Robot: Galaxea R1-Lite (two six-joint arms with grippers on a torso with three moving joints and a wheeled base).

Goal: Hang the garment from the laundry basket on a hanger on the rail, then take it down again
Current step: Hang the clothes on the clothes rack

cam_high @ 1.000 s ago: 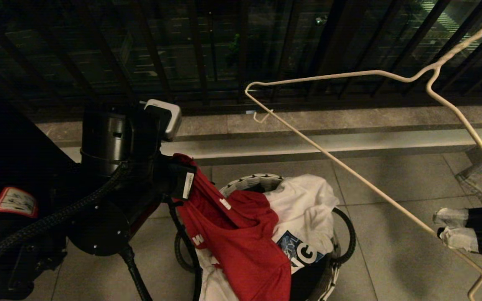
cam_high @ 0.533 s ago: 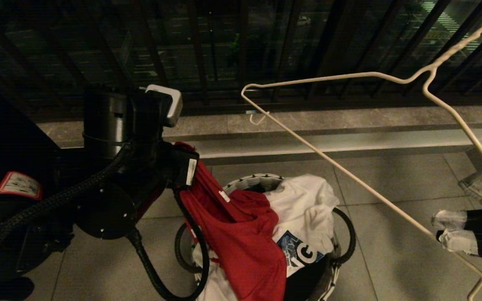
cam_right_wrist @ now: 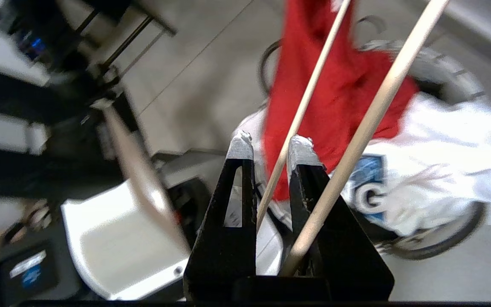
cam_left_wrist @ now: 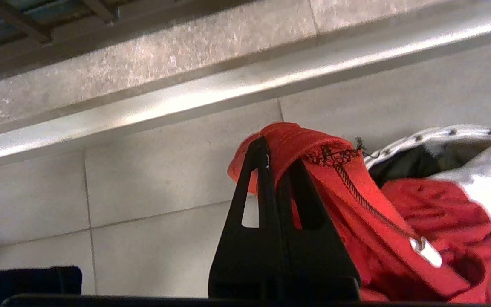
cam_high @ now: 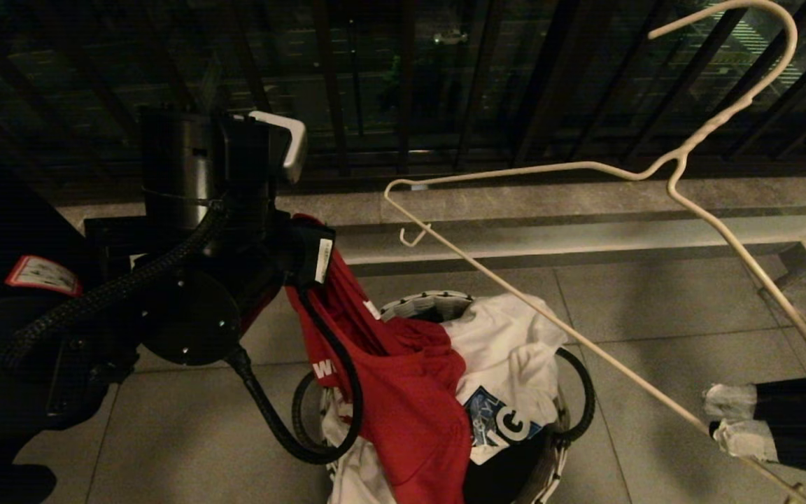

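Observation:
The red garment (cam_high: pixel 403 392) hangs by its collar from my left gripper (cam_high: pixel 308 262), which is shut on it above the left side of the laundry basket (cam_high: pixel 431 302). Its lower part still trails into the basket. In the left wrist view the collar (cam_left_wrist: pixel 296 140) is pinched between the shut fingers of the left gripper (cam_left_wrist: pixel 277 153). At the lower right my right gripper (cam_high: pixel 716 420) is shut on the bottom wire of the cream-white hanger (cam_high: pixel 550 318). The hanger tilts up to the right, over the basket. That wire (cam_right_wrist: pixel 301 111) runs between the taped fingertips of the right gripper (cam_right_wrist: pixel 270 145). The rail is out of view.
A white T-shirt (cam_high: pixel 508 336) with a blue print fills the basket's right half. Dark balcony bars (cam_high: pixel 333 84) and a stone kerb (cam_high: pixel 585 203) close the far side. My left arm's black cable (cam_high: pixel 336 427) loops down beside the basket. Grey floor tiles (cam_high: pixel 655 308) lie around it.
My left gripper has risen, drawing more of the red garment out of the basket. The hanger has swung left and lower, bringing its hook into view. The right gripper has shifted slightly left.

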